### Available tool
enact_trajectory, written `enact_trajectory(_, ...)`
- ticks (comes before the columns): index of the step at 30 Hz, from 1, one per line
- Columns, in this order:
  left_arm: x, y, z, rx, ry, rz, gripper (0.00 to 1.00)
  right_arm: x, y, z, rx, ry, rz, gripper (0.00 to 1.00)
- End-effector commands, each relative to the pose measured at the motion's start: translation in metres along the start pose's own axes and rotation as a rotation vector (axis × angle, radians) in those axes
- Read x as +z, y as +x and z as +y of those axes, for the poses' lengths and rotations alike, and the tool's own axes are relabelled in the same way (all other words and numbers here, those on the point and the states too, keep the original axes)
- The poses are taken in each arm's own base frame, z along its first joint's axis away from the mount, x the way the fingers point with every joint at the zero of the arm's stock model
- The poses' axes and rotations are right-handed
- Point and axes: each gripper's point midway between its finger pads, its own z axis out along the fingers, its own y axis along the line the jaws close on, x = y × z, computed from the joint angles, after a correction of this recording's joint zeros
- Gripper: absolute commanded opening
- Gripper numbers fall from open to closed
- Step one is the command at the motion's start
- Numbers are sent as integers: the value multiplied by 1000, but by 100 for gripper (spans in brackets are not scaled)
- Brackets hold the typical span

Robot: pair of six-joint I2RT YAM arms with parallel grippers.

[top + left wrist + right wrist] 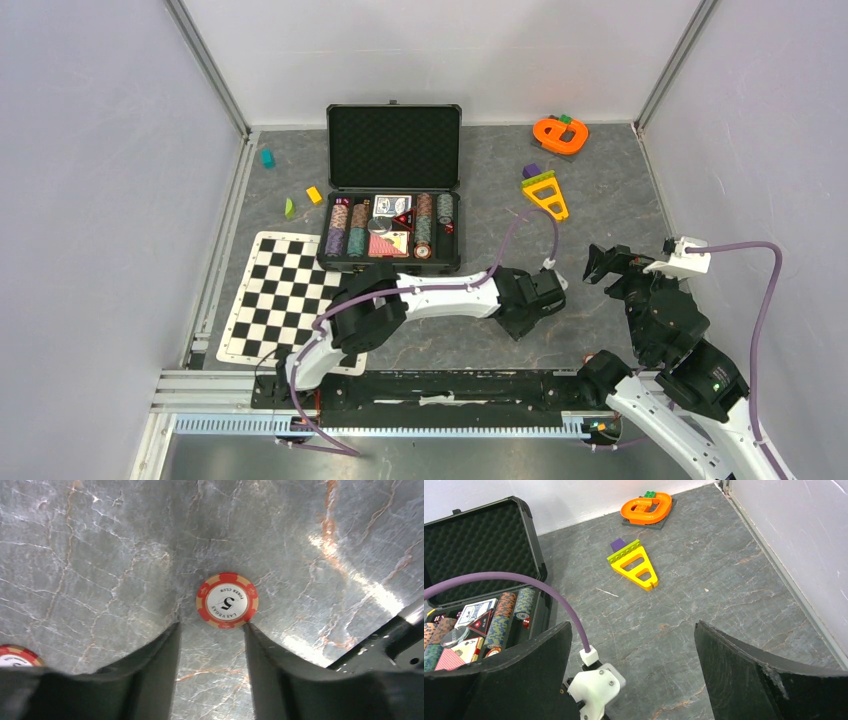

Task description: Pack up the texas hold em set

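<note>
Grey table (100, 555) bears poker chip (227, 600) before left gripper (211, 628).

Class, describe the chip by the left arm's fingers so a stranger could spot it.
Find the open black case at the back of the table; the left arm reaches to its right. Just past its fingers a chip lies flat. Unlike the other chip, cut off at the view's edge, it shows whole: red-and-tan rim, white centre, a 5.
</note>
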Motion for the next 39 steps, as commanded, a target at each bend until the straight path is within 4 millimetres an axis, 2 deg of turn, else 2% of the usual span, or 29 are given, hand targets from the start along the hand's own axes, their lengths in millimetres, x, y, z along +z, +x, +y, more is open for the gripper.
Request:
enact_trajectory(1, -10, 1, 15, 18, -28, 5, 65, -3, -9, 1, 19, -9, -21, 98)
enact_trajectory(3, -13, -4, 6, 30, 19, -13, 88, -3, -9, 0, 21, -8, -23, 98)
enact_trajectory(4, -15, -8, 3, 37, 35, -24, 96, -3, -9, 0, 20, -8, -22, 98)
enact_trajectory(6, -15, -13, 0, 51, 49, -37, 97, -3, -9, 0, 20, -8, -22, 98)
enact_trajectory(11, -4, -18, -13, 66, 94, 10, 86, -3, -9, 0, 18, -8, -21, 98)
enact_trajectory(16, 5, -9, -12, 89, 73, 83, 79, -3, -9, -1, 17, -5, -23, 98)
enact_trajectory(24, 11, -5, -5, 93, 34, 99, 74, -2, -8, 0, 16, -3, -22, 98)
enact_trajectory(34, 18, -17, -11, 84, 45, 74, 70, -2, -8, -1, 16, -1, -24, 98)
enact_trajectory(39, 22, -15, -17, 95, 79, 92, 63, -3, -8, -2, 17, 3, -26, 98)
